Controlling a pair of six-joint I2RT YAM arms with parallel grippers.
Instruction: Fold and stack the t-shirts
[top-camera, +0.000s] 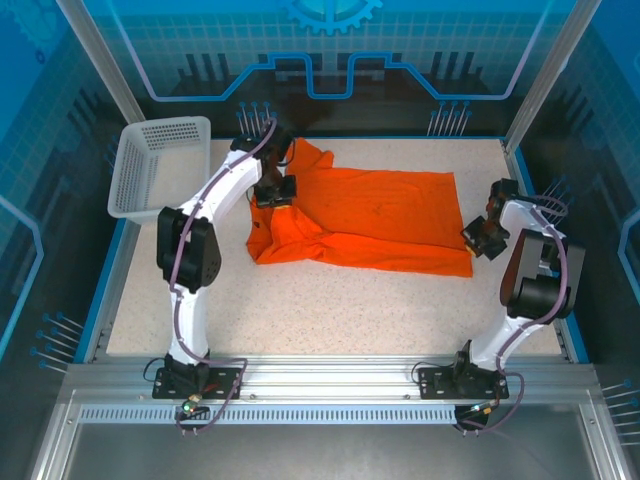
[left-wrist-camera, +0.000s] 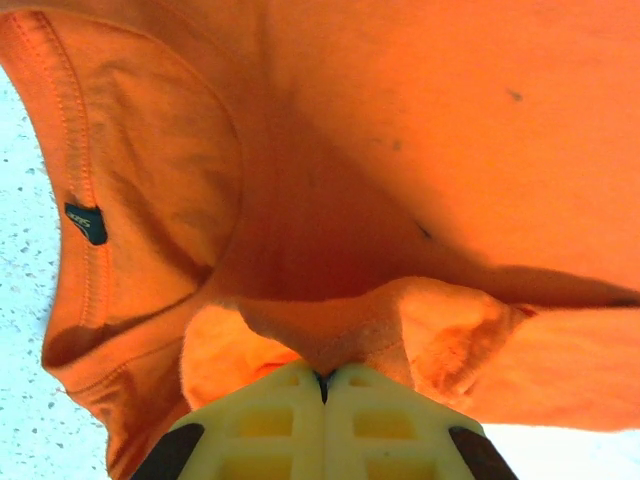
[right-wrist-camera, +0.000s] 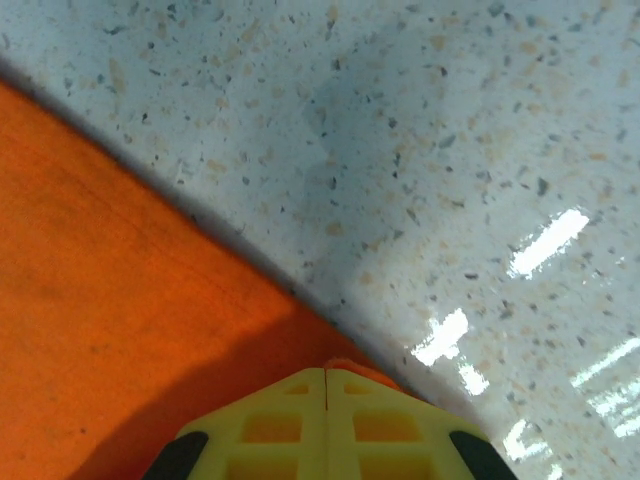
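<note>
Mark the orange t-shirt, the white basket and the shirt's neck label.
orange t-shirt (top-camera: 390, 215): top external view, middle of its flat body.
white basket (top-camera: 124, 175): top external view, left mesh wall.
neck label (left-wrist-camera: 86, 223): left wrist view, centre of the dark tag.

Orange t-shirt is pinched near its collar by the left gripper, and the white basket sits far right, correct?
No. The top external view shows the white basket at the table's far left corner. The left gripper is indeed shut on the orange t-shirt near its collar.
</note>
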